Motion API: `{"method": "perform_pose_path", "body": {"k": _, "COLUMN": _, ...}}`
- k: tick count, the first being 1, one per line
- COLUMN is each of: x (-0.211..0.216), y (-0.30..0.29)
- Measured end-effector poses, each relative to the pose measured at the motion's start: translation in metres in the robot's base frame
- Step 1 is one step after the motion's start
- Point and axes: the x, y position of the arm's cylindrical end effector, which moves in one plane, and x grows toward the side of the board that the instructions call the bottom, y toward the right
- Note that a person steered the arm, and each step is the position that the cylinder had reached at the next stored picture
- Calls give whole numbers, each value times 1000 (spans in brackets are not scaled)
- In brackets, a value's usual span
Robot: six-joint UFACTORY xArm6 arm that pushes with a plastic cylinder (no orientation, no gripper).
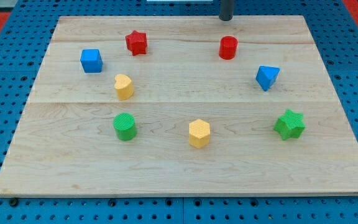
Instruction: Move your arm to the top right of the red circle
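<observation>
The red circle (228, 47) is a short red cylinder on the wooden board (179, 162), in the upper right part. My tip (226, 19) is the lower end of a dark rod at the view's top edge. It stands just above the red circle, almost straight over it in the view, with a small gap between them. It touches no block.
A red star (137, 42) and blue cube (91, 60) sit at the upper left. A yellow heart (123, 86), green circle (125, 126), yellow hexagon (199, 133), green star (289, 124) and blue triangular block (266, 76) ring the board's middle.
</observation>
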Motion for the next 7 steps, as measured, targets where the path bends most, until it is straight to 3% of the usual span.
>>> {"method": "perform_pose_path", "body": {"k": 2, "x": 16, "y": -14}}
{"method": "perform_pose_path", "body": {"k": 3, "x": 55, "y": -16}}
{"method": "perform_pose_path", "body": {"k": 5, "x": 56, "y": 50}}
{"method": "perform_pose_path", "body": {"k": 7, "x": 60, "y": 27}}
